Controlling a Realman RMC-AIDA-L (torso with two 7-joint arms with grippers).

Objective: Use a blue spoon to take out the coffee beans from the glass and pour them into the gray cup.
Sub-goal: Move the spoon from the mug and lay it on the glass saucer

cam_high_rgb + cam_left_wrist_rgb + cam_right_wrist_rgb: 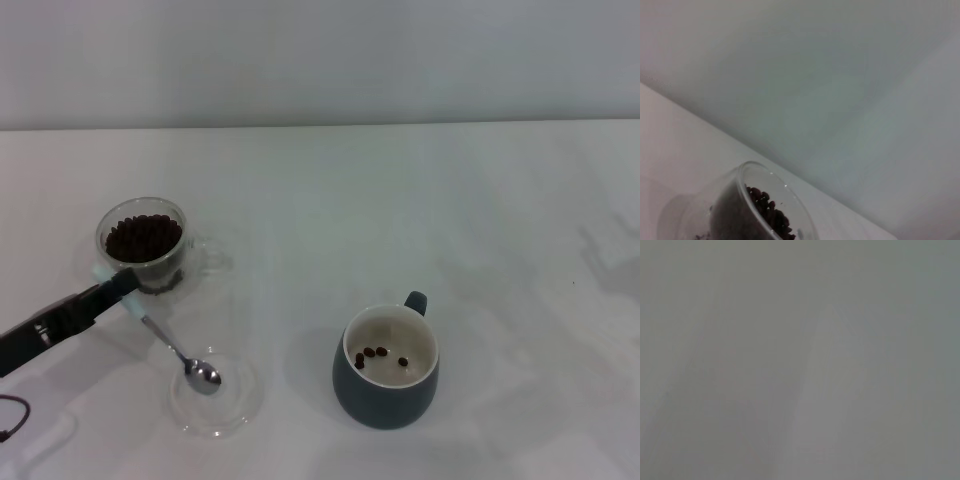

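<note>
My left gripper (117,290) reaches in from the left edge of the head view, just in front of the glass, and is shut on the pale handle of the blue spoon (165,343). The spoon slants down to the right, and its empty metal bowl rests in a low clear dish (238,402). The glass (143,243) stands at the left, filled with dark coffee beans (143,237). The left wrist view shows the glass rim (747,192) and the beans (771,215) up close. The gray cup (388,395) stands at centre right with a few coffee beans (376,354) on its cream bottom. My right gripper is out of view.
The white table (400,210) runs back to a pale wall. The cup's handle (415,301) points away from me. A dark cable (10,415) lies at the lower left corner. The right wrist view shows only a plain grey surface.
</note>
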